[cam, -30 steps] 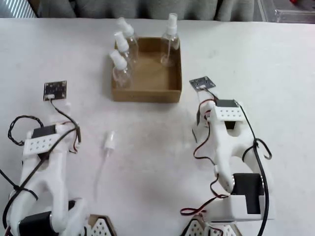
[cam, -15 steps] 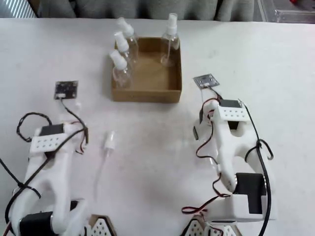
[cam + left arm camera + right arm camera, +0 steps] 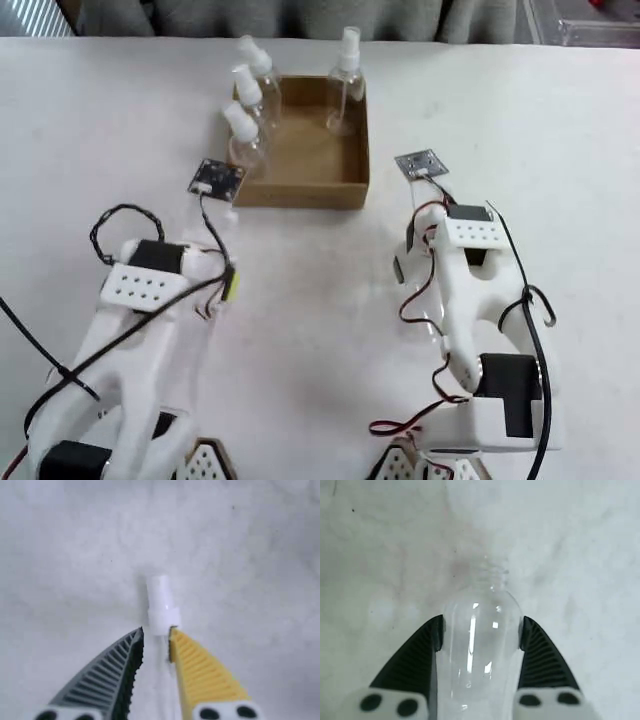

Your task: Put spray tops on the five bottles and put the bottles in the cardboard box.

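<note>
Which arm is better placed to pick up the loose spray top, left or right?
Left. The left hand straddles the spray top lying on the table, with the top's tube in its gap. The right hand is occupied, closed around the topless bottle.

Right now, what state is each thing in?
Box: open, four bottles inside.
Capped bottles: upright, tops on.
Fifth bottle: no top on.
Right gripper: shut around that bottle.
Spray top: loose, lying flat.
Left gripper: open, straddling the top's tube.
</note>
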